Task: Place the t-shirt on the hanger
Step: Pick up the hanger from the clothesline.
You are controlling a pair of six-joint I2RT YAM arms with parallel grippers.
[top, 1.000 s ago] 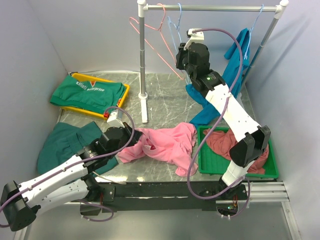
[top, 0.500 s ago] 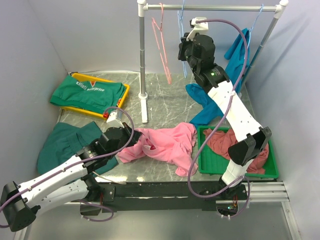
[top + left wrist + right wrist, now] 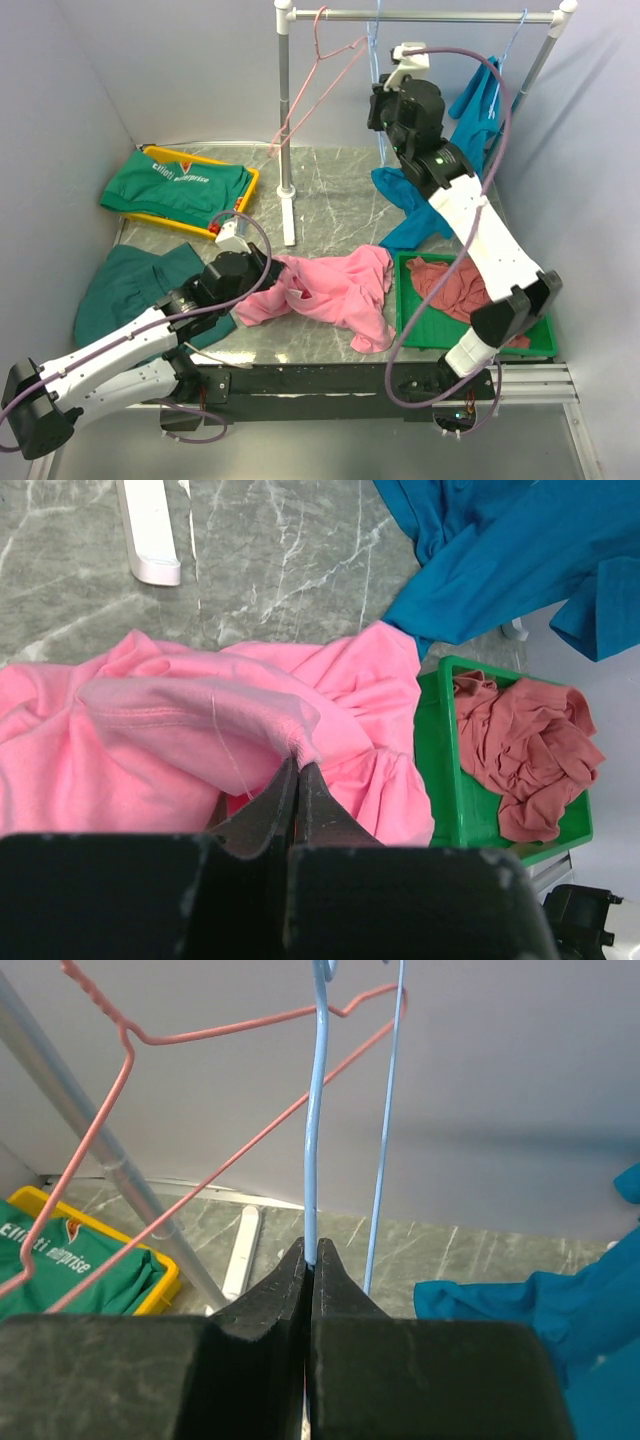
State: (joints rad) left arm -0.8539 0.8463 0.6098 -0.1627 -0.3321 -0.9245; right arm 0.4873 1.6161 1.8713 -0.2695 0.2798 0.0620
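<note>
The bright pink t-shirt [image 3: 335, 285] lies crumpled at the table's front middle; it covers the middle and left of the left wrist view [image 3: 200, 750]. My left gripper [image 3: 262, 272] is shut on a fold of the t-shirt's hem [image 3: 298, 748]. The light blue wire hanger [image 3: 378, 60] hangs from the rail [image 3: 440, 16] at the back. My right gripper [image 3: 385, 100] is raised to it and shut on one of its wires [image 3: 312, 1160]; the hanger's other wire [image 3: 385, 1130] runs just right of the jaws.
A pink wire hanger [image 3: 315, 85] swings on the rail beside the white post [image 3: 285, 120]. A teal-blue shirt [image 3: 455, 150] hangs at the right. A green tray [image 3: 412, 330] holds a dusty-rose garment [image 3: 450, 285]. A yellow tray [image 3: 250, 190] holds a green shirt; a dark green cloth [image 3: 125, 285] lies left.
My right gripper has risen and shifted right along the rail with the blue hanger. The pink hanger has swung out to the left. My left gripper has stayed put.
</note>
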